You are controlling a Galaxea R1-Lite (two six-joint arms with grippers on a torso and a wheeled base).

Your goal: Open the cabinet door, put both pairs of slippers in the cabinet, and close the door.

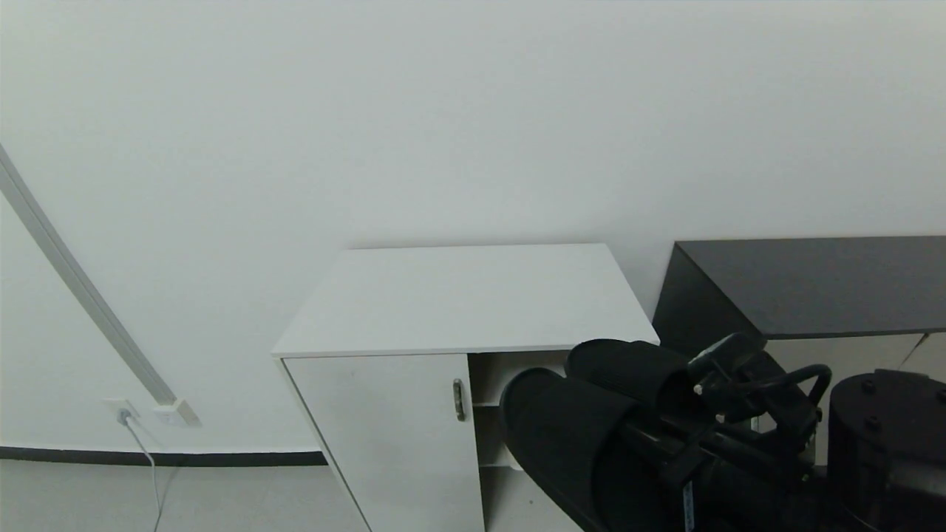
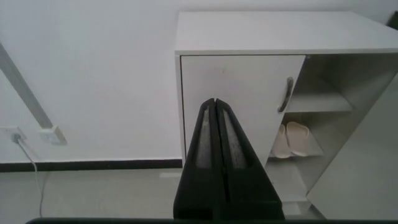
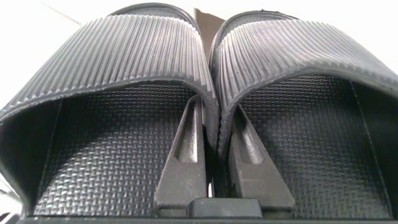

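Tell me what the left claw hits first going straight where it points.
Probably the cabinet's closed door, beside the handle: the shut left claw aims at that panel, though depth is unclear.

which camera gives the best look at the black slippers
Right wrist view: the black slippers appear close up, side by side, the right gripper shut on their inner edges. The head view shows them from outside, held before the cabinet.

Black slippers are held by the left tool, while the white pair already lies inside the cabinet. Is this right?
Not the left tool, which is shut on nothing. The right tool holds the black slippers, as the right wrist view shows. The white pair does lie inside the cabinet.
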